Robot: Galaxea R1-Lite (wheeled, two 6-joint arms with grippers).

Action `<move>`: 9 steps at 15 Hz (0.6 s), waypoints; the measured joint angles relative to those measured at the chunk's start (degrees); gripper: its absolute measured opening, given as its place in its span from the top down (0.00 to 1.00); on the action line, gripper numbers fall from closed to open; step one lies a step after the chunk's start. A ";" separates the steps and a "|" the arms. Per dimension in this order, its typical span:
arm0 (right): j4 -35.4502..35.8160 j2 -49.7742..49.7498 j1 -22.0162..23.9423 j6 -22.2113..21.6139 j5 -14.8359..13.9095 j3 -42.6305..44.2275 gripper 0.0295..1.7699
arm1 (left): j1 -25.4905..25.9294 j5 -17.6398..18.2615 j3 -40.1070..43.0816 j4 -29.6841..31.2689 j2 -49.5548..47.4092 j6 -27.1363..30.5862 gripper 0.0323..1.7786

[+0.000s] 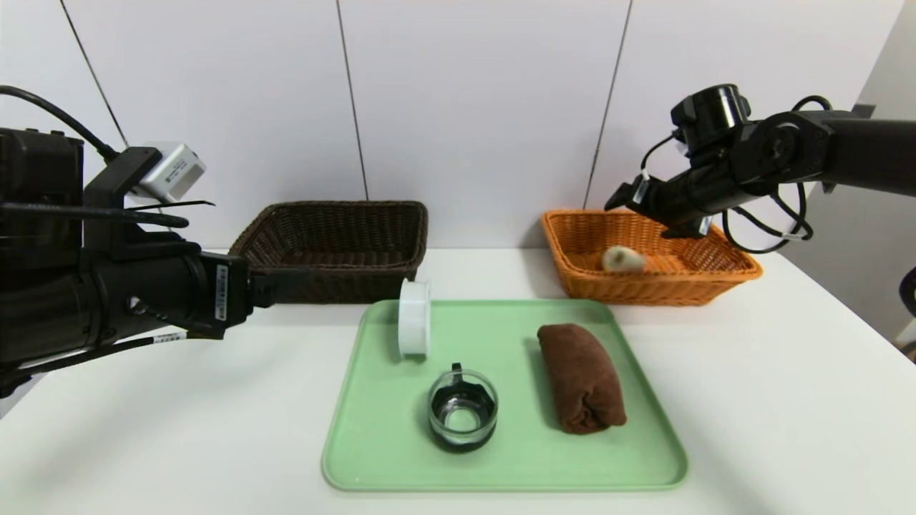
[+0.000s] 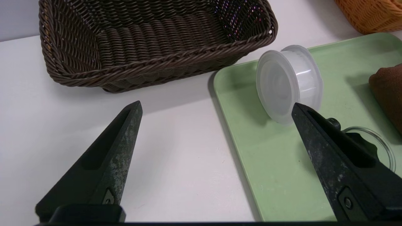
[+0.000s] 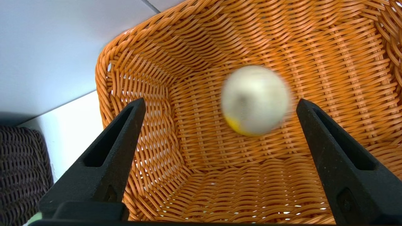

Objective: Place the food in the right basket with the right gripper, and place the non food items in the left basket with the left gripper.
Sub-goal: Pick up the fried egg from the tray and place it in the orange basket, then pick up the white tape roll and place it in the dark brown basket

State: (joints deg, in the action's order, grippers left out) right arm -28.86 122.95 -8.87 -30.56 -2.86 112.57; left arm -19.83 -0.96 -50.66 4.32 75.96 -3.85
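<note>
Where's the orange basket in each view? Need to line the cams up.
Head view: orange basket at the table's back right, under the right claw, a pale round food item inside.
Left wrist view: only a corner of it at the picture's top right edge.
Right wrist view: it fills most of the picture.
Shared landmark: the brown basket, in all three views.

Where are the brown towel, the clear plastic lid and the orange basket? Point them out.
brown towel [image 1: 581,377], head view, middle of the roll.
clear plastic lid [image 2: 279,86], left wrist view, its flat round face.
orange basket [image 1: 572,275], head view, front wall.
</note>
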 joint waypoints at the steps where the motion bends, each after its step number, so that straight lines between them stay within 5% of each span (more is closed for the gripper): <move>1: 0.02 -0.02 -0.11 -0.33 0.00 -0.20 0.06 | -0.45 0.04 0.28 -0.11 0.06 -0.11 0.05; 9: -1.33 -2.36 -2.32 2.78 -3.17 -0.61 0.04 | -3.80 0.06 0.48 0.63 1.94 -2.07 0.05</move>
State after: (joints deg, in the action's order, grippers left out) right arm -30.18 120.59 -11.19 -27.78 -6.03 111.96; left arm -23.64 -0.90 -50.19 4.95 77.90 -5.92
